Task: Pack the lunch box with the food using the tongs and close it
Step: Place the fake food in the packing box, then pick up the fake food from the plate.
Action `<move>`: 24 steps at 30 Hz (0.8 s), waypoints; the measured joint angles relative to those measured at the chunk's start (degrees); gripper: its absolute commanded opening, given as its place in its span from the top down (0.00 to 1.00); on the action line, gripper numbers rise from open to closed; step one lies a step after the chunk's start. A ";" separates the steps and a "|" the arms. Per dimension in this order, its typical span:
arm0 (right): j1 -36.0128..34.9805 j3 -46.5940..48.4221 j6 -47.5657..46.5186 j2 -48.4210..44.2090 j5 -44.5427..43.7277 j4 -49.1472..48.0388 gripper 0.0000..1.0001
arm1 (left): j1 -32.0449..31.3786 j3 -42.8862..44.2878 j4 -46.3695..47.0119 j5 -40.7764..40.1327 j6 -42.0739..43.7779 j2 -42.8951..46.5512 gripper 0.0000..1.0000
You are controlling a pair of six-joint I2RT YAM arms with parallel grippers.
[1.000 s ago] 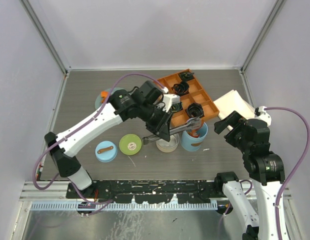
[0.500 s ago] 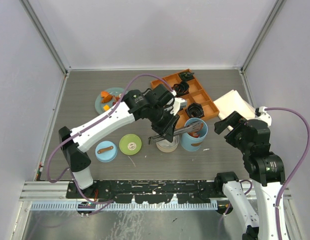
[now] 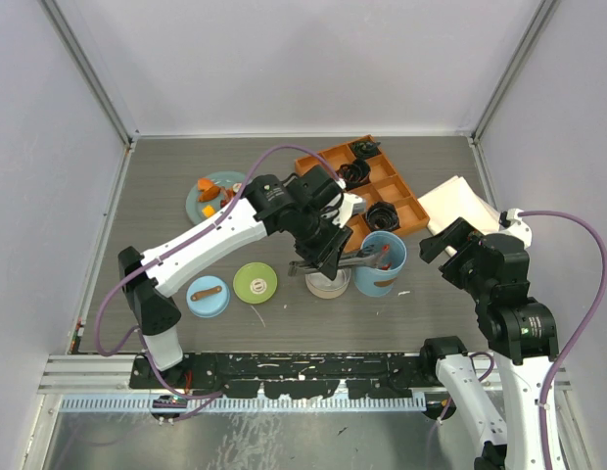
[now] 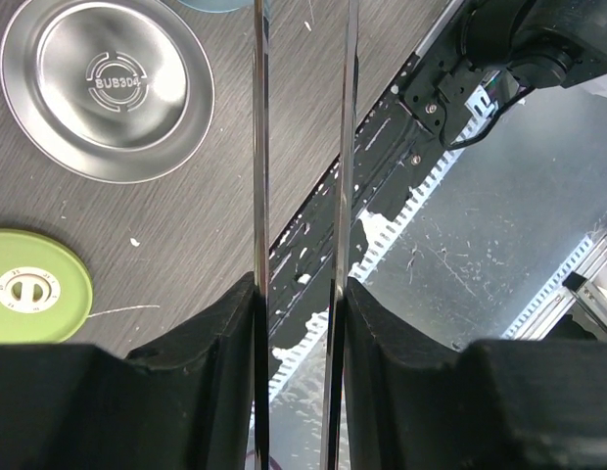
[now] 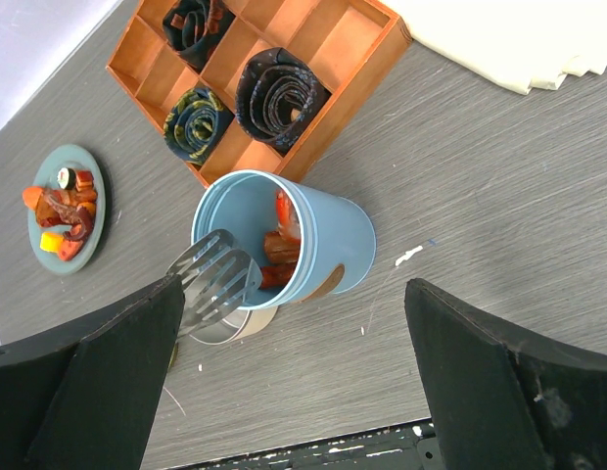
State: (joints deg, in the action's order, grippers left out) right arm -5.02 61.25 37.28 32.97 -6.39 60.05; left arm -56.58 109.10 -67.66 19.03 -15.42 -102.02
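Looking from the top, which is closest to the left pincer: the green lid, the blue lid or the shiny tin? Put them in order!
1. Shiny tin, right beside the left pincer that grips the tongs, on its near side.
2. Green lid, further left.
3. Blue lid, farthest left.

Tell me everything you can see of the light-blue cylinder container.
The light-blue cylinder stands upright and lidless on the grey table. It is a round tub that looks like plastic, with a tan patch low on its side. Red and orange food chunks lie inside. It sits beside the orange tray. The slotted tongs hover at its rim, contact unclear.
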 measured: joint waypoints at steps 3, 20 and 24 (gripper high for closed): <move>0.00 0.00 0.00 0.00 0.00 0.00 0.00 | 0.00 0.61 -0.31 -0.26 0.02 0.02 0.62; 0.00 -0.11 0.00 0.00 0.04 0.00 0.00 | 6.51 -2.56 3.63 -5.33 -2.21 10.19 0.65; 0.00 -0.11 0.00 0.00 0.04 -0.02 0.00 | 14.67 -9.22 6.69 -6.43 -5.92 16.76 0.66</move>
State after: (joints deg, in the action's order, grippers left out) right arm -5.02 61.14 37.28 32.97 -6.35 60.03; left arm -41.91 99.88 -60.97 12.60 -21.34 -85.25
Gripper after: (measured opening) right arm 0.997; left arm 0.348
